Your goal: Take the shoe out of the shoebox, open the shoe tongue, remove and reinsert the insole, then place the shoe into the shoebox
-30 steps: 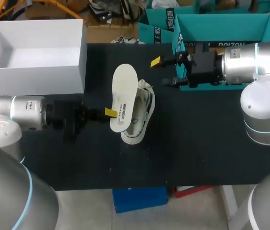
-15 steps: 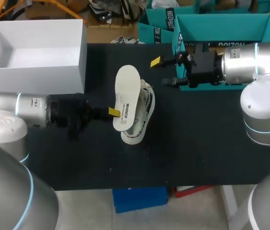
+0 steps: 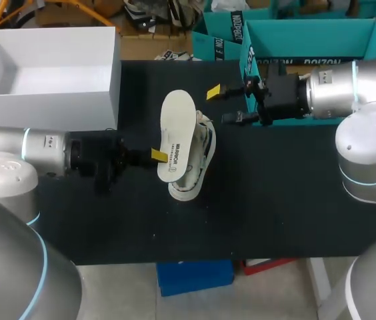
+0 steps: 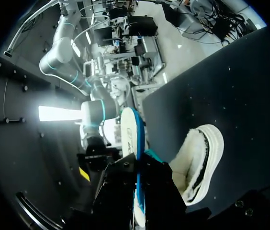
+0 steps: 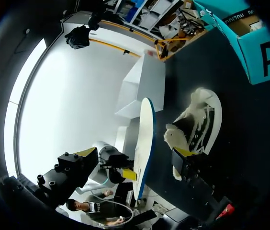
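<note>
The left gripper (image 3: 153, 155) is pinching the white insole (image 3: 177, 130) by its edge and holding it directly over the shoe (image 3: 196, 160), probably lining it up to slide back inside. The shoe is resting on the black table (image 3: 275, 200), just beneath the insole. The right gripper (image 3: 223, 105) is hovering beside the shoe's far end, fingers spread wide and gripping nothing, likely waiting to steady the shoe. The white shoebox (image 3: 41, 110), well away from the shoe on the left arm's side, is sitting open with nothing inside.
</note>
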Robot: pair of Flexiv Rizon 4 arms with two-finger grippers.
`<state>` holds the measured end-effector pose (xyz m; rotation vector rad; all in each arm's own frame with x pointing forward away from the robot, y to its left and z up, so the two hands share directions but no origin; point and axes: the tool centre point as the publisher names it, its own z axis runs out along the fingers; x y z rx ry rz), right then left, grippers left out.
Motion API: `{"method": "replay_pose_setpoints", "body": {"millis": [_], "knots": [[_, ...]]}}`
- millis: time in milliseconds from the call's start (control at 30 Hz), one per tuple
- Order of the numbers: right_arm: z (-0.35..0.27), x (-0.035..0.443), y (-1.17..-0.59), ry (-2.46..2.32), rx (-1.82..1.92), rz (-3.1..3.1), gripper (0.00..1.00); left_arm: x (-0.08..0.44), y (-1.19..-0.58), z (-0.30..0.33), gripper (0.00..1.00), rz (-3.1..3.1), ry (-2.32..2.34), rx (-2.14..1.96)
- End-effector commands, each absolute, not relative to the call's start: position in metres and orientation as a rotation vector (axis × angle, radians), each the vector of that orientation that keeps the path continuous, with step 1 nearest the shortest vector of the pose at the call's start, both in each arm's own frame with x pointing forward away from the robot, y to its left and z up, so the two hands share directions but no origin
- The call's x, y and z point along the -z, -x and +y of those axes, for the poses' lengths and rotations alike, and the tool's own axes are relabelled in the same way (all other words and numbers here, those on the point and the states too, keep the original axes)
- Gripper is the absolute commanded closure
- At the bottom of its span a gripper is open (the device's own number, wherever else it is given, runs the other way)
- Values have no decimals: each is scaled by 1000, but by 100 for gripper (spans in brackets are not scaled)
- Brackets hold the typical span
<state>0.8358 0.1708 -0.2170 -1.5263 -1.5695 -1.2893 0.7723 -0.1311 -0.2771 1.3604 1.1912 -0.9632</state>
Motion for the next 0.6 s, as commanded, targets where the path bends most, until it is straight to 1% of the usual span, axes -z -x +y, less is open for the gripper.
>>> {"method": "replay_pose_setpoints", "body": {"millis": [33,600], "knots": [[170,231,-840,1422,1283,-1562,0,277,-771,-132,100,1193,-1359,955],[212,262,-837,1329,1263,-1528,0,277,-771,-132,100,1193,-1359,955]]}}
